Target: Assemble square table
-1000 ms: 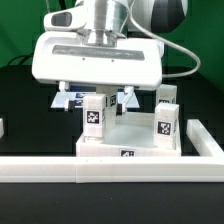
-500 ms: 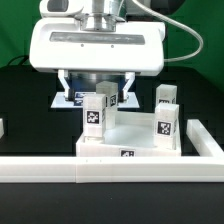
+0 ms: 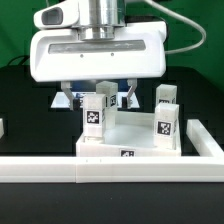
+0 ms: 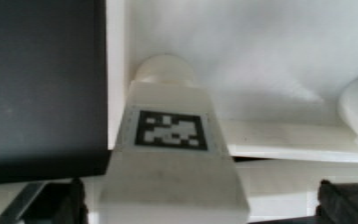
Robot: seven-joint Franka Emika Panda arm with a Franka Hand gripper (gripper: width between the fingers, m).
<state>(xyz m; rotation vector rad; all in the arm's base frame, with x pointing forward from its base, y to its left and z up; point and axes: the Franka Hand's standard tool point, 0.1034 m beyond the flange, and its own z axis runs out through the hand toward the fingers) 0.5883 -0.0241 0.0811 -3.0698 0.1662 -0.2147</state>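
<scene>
A: Left to right, quick. Far on the exterior view's left, a small white block (image 3: 2, 128) at the frame edge, cut off, can't tell what it is. Then the tabletop (image 3: 128, 148), sitting on the black table (image 3: 25, 100) just behind the rail (image 3: 110, 170).

B: Legs?

A: Near leg (image 3: 93, 115) upright in the tabletop's near corner on the exterior view's left. A second one (image 3: 106, 96) just behind it. Two more upright on the right side, front (image 3: 166, 125) and back (image 3: 166, 97).

B: End effector?

A: End effector (image 3: 97, 92) released, jaws spread wide, holding nothing. It hangs over the left pair; the wrist view looks straight down a tagged leg (image 4: 167, 130) between the fingertips (image 4: 43, 200).

B: Risks?

A: My guess: the two left legs stand close, so a descent slightly off could clip the neighbour and tip it, or a finger could land on a leg top. A skewed grasp might twist the leg in its hole.

B: Anything in the way?

A: Marker board (image 3: 68, 99) lies behind, partly hidden. The rail boxes the front; a cable (image 3: 190, 45) trails on the right, well clear.
</scene>
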